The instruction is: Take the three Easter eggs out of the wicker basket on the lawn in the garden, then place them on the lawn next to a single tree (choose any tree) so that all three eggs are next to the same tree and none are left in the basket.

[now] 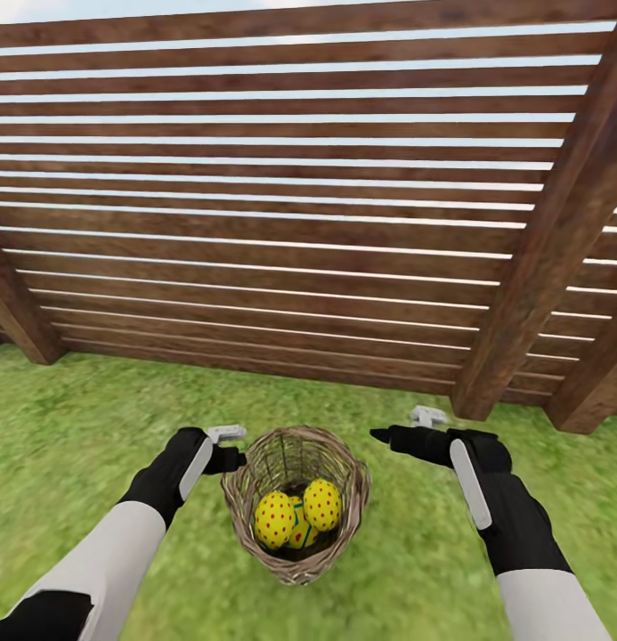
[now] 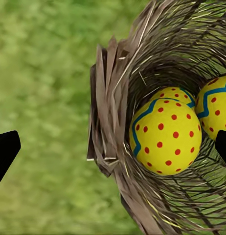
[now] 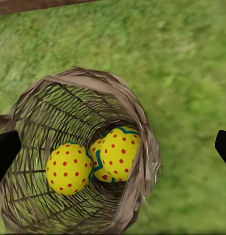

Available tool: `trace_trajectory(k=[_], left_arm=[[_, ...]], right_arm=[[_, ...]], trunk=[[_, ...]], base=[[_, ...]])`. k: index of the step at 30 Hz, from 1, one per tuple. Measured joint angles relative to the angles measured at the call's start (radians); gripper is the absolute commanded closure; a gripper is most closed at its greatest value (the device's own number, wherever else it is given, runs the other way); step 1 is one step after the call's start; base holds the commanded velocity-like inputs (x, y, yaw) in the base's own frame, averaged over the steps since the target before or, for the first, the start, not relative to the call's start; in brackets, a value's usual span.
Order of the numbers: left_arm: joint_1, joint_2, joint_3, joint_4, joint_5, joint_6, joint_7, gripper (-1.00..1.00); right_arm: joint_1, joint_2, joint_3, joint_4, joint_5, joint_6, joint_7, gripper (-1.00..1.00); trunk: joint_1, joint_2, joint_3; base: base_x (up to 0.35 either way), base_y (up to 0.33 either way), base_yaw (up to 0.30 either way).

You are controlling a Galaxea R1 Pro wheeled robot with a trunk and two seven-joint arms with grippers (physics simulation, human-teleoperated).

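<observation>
Outdoors, on a green lawn (image 1: 85, 418) before a brown slatted wooden fence (image 1: 281, 196), two robot arms flanked a wicker basket (image 1: 354, 499) standing upright on the grass. At the left, the left gripper (image 1: 230, 447) hung just beside the basket's left rim, seemingly touching it; its wrist view showed the two black fingertips (image 2: 5, 149) spread wide, one over the grass and one over the basket's inside, with nothing held. In the middle, the three Easter eggs (image 1: 296, 519) lay huddled at the bottom of the basket, yellow with red dots and blue zigzags: one at near left, one at far right, and one low between them and partly hidden. At the right, the right gripper (image 1: 406, 427) hovered a little apart from the basket's right rim, also wide open and empty. The eggs lay below and to the right of the left gripper, which looked the nearer one, so any reach for them would probably go down through the basket's open mouth.
</observation>
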Motion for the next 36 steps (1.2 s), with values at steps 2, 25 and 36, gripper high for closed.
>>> trace_trajectory(k=[2,25,36], left_arm=[[0.000,-0.001,0.000,-0.005,0.000,0.000,-0.001,-1.00],[0.000,0.012,0.001,-0.011,0.001,-0.048,-0.007,-1.00],[0.000,0.007,-0.016,-0.003,-0.001,-0.047,-0.009,-1.00]], right_arm=[[0.000,-0.013,-0.001,-0.001,-0.001,0.003,0.018,-1.00],[0.012,-0.045,-0.072,0.000,0.002,0.003,0.410,-1.00],[0.012,-0.045,-0.072,0.000,0.002,0.003,0.413,-1.00]], trunk=[[0.008,-0.014,-0.006],[0.084,-0.154,-0.069],[0.084,-0.154,-0.069]], base=[[0.000,0.000,0.000],[0.000,0.000,0.000],[0.140,0.000,0.000]])
